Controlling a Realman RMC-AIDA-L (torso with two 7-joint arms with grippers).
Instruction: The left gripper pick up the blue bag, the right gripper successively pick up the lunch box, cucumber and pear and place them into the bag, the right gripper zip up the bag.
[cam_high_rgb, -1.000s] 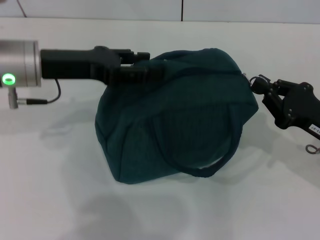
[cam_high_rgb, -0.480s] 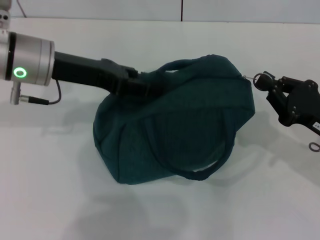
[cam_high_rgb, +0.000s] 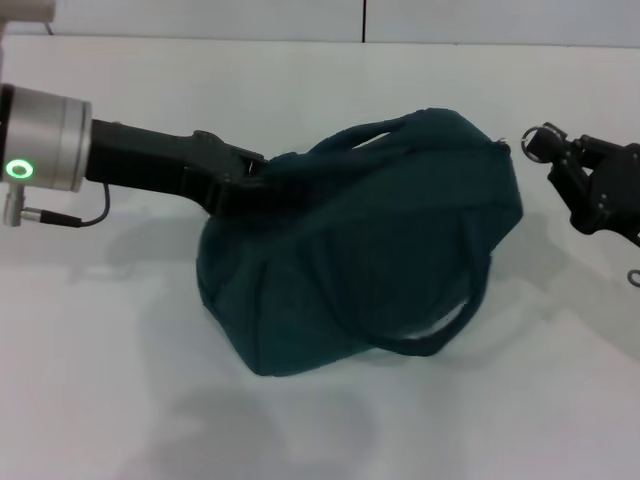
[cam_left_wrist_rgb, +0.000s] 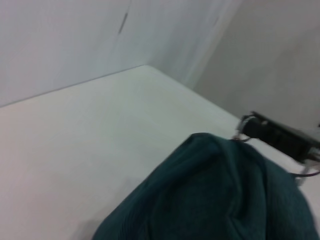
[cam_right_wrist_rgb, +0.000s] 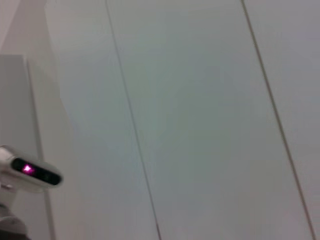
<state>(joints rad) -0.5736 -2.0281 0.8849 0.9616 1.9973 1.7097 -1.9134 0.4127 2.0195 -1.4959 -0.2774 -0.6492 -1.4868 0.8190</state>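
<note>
The blue bag (cam_high_rgb: 380, 250) lies slumped on the white table, its near loop handle (cam_high_rgb: 440, 330) hanging down the front. My left gripper (cam_high_rgb: 255, 180) is closing on the fabric at the bag's upper left edge, fingertips buried in the cloth. My right gripper (cam_high_rgb: 555, 155) is level with the bag's top right corner, shut on the metal ring pull (cam_high_rgb: 540, 143) of the zipper. The left wrist view shows the bag (cam_left_wrist_rgb: 210, 200) close up, with the right gripper (cam_left_wrist_rgb: 255, 127) beyond it. Lunch box, cucumber and pear are out of view.
The white table (cam_high_rgb: 100, 380) runs back to a pale wall. A thin cable (cam_high_rgb: 60, 218) hangs under the left wrist. A small metal loop (cam_high_rgb: 634, 276) dangles at the right edge. The right wrist view shows only wall panels and a white device (cam_right_wrist_rgb: 30, 172).
The right gripper has drawn rightward and slightly up with the ring pull. The bag's top has stretched and shifted right. The left arm has tilted, its gripper end lower.
</note>
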